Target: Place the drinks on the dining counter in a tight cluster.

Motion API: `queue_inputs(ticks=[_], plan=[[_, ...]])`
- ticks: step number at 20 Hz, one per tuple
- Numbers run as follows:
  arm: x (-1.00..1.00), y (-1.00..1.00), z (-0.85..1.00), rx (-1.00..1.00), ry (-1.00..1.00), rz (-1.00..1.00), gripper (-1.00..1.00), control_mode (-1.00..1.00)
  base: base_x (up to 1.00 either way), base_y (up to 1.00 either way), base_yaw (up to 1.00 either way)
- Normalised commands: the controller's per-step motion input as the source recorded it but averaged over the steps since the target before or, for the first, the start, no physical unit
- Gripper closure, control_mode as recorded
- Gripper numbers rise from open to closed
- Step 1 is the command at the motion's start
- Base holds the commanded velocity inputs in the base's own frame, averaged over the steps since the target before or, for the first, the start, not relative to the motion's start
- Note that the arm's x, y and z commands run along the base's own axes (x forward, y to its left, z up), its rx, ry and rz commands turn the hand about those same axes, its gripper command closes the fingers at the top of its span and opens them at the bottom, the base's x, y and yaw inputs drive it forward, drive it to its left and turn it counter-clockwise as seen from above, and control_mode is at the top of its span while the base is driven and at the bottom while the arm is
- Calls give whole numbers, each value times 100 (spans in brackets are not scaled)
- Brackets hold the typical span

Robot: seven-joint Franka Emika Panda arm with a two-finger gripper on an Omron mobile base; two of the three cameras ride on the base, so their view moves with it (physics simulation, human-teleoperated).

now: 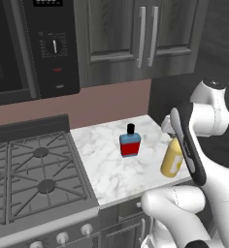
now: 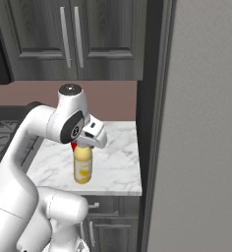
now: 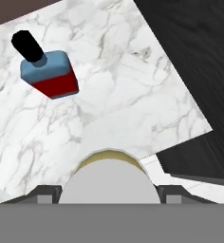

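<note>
Yellow bottle [image 2: 82,167] stands on marble surface [image 1: 111,169] beside stove; pincer [image 3: 109,190] straddles its pale cap [image 3: 109,185], grip unclear. Red-and-blue bottle [image 1: 130,143] stands apart.

The white arm climbs from the lower left of the right base view, bends at a dark-jointed elbow near the upper middle, and tips its wrist downward. The pincer [image 2: 83,145] hangs at centre frame, pointing straight down, its jaws parted wide, one on either side of the yellow bottle's [image 2: 83,167] cap.
</note>
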Motion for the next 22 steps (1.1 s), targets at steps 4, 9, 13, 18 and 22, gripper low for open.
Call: queue_inputs(ticks=[4,9,13,18,22], plan=[[-2,1,8,-5,0,0,100,-100,0,0,0],[-1,0,0,-1,0,0,100,-100,0,0,0],[0,0,0,0,0,0,100,-100,0,0,0],[0,0,0,0,0,0,100,-100,0,0,0],[-8,0,0,0,0,0,100,-100,0,0,0]])
